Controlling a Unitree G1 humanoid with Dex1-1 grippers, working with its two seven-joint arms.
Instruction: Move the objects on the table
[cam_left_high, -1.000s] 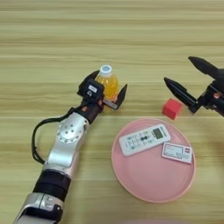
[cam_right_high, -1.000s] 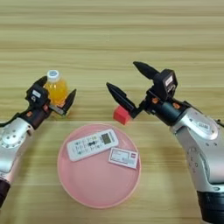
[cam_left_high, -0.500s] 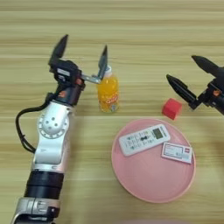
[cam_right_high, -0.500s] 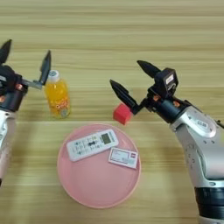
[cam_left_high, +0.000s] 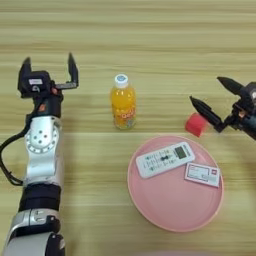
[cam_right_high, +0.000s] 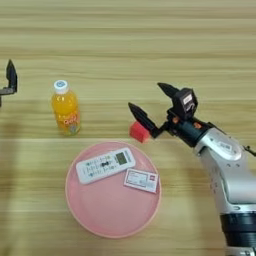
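The orange bottle (cam_left_high: 123, 102) is standing alone on the bench (cam_left_high: 150, 30), away from its edges. The left tool (cam_left_high: 48, 71) is hanging beside it, fingers wide apart. The right tool (cam_right_high: 149, 104) is gaping by the red cube (cam_right_high: 138, 131). The remote (cam_left_high: 165, 159) and card box (cam_left_high: 202, 174) are lying on the pink plate (cam_left_high: 165, 210)

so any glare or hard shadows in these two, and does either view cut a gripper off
No glare; soft small shadows in both. The left eye view clips the right gripper at its edge; the right eye view shows one finger of the left gripper.
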